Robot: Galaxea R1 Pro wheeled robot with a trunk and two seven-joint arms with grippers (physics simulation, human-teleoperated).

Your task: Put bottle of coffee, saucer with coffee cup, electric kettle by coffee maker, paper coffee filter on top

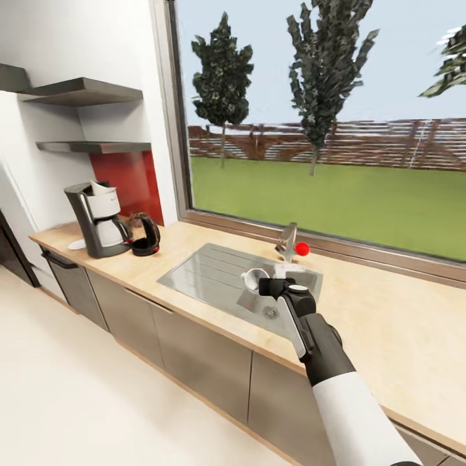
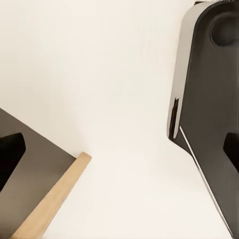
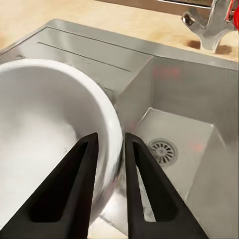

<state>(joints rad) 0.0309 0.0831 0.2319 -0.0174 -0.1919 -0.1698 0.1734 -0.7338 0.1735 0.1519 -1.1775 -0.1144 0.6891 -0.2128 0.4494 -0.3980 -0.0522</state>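
Note:
My right gripper [image 1: 264,283] [image 3: 110,149] is shut on the rim of the white coffee cup [image 1: 254,278] [image 3: 45,129], holding it tilted above the steel sink [image 1: 207,272]. At the far left of the kitchen countertop [image 1: 388,310] stands the black and white coffee maker [image 1: 100,220], with a white paper filter [image 1: 99,188] on top. The white saucer [image 1: 77,244] peeks out at its left foot, and the black electric kettle [image 1: 146,236] stands just to its right. Above hang two kitchen shelf boards [image 1: 81,90]. The bottle of coffee is hidden or out of view. My left gripper [image 2: 119,154] is open over the floor.
A faucet [image 1: 287,243] [image 3: 209,25] with a red knob [image 1: 302,248] stands behind the sink basin [image 3: 174,129]. A large window runs behind the counter. Grey cabinet fronts [image 1: 200,353] line the counter's front. In the left wrist view, a wood counter edge [image 2: 55,199] and a dark robot part [image 2: 209,99] appear.

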